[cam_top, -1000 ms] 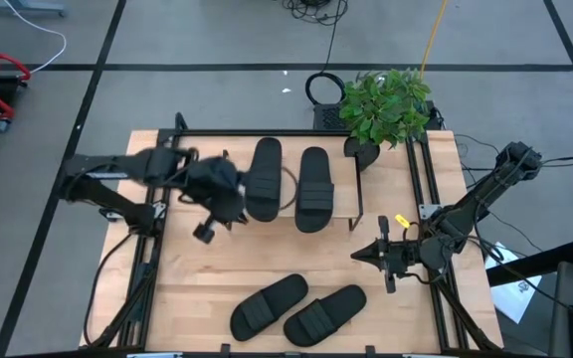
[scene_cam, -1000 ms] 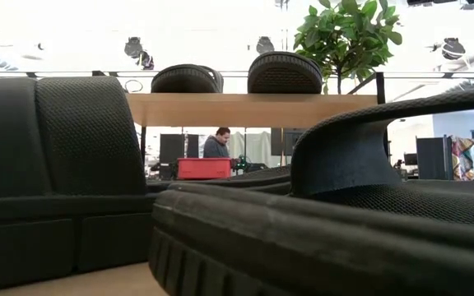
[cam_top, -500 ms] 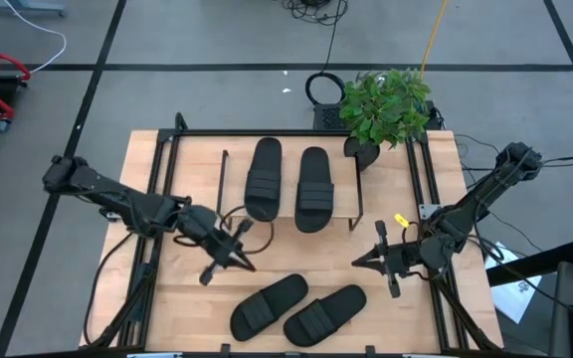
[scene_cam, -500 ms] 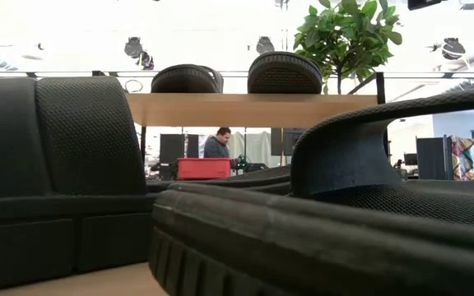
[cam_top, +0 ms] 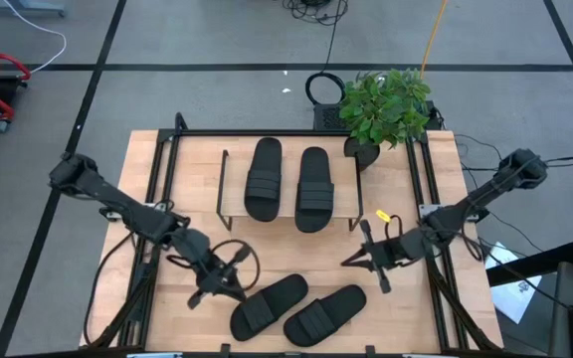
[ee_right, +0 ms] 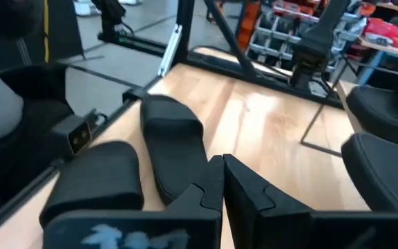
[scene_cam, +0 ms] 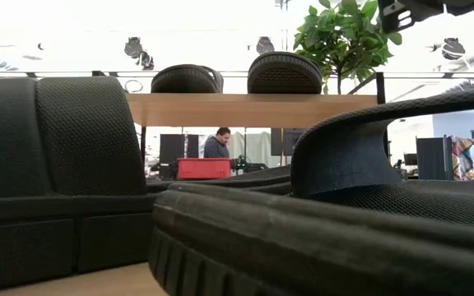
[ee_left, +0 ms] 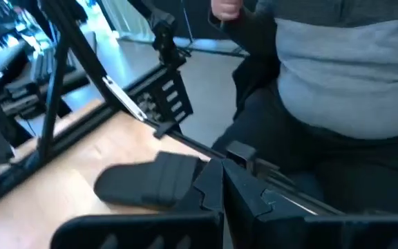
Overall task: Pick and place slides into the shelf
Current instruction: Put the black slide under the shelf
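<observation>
L gripper [cam_top: 229,289] high, fingers together, by floor slides [cam_top: 269,304]

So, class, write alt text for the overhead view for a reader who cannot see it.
Two black slides lie side by side on the small wooden shelf, and two more slides lie on the table's near edge. The left gripper hangs beside the near pair; the right gripper hangs above them.

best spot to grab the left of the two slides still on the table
Grip its wide ribbed strap, coming down from above: the slide lies flat, sole down, so the raised strap is its only pinchable part. The left gripper sits just beside it.
</observation>
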